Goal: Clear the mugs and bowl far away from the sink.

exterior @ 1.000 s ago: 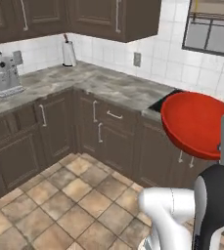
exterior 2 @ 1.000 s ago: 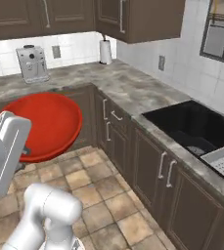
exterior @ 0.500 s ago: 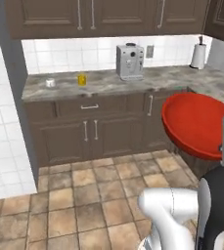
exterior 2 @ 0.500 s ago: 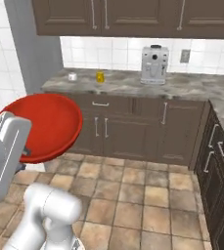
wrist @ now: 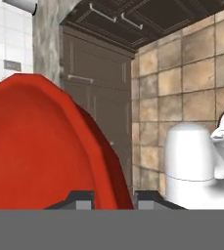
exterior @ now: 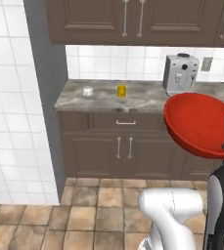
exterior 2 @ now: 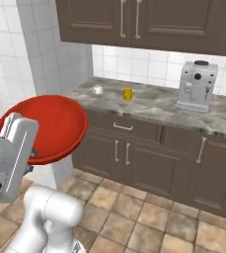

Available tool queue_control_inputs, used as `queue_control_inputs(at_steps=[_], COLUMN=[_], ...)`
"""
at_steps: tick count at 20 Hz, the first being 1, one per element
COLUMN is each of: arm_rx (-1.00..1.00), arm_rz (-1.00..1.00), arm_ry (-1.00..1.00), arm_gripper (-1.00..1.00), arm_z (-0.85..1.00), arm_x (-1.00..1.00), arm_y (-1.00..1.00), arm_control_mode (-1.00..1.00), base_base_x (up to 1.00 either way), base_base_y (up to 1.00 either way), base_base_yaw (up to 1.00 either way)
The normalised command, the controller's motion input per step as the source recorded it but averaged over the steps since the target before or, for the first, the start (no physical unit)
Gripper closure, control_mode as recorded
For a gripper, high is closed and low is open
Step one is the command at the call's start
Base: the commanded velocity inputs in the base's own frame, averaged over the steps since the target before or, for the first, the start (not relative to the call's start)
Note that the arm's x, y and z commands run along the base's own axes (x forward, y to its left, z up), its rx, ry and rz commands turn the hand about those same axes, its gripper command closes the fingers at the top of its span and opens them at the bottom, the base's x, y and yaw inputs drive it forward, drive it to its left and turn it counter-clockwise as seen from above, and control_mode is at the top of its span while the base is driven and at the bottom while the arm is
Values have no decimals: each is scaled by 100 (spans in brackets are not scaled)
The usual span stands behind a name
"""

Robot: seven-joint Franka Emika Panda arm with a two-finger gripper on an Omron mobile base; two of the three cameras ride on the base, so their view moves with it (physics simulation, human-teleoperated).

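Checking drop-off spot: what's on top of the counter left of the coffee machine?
On the counter, left of the coffee machine: the white mug and the yellow mug, standing apart. The red bowl, held by the gripper, covers part of the counter's right in the left base view.

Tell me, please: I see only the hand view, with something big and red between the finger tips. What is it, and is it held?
Observer: It is the red bowl, tilted on edge in the air. The gripper is shut on its rim.
Operator: Where are the mugs?
Observer: Both stand on the counter ahead: the white mug near its left end, the yellow mug to its right, apart from it.
Operator: Anything else on that counter?
Observer: A coffee machine stands further right, against the tiled wall.
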Motion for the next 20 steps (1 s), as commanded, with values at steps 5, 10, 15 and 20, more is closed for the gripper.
queue_control_inputs(at_steps=[5,10,15,20], arm_rx=[0,0,0,0], arm_rz=[0,0,0,0], arm_ry=[0,0,0,0], arm_gripper=[100,100,100,100], arm_z=[0,0,0,0], arm_x=[0,0,0,0], arm_y=[0,0,0,0], arm_control_mode=[100,100,100,100], base_base_x=[95,84,85,51], base_base_y=[-99,-98,-33,-56], base_base_yaw=[3,0,7,16])
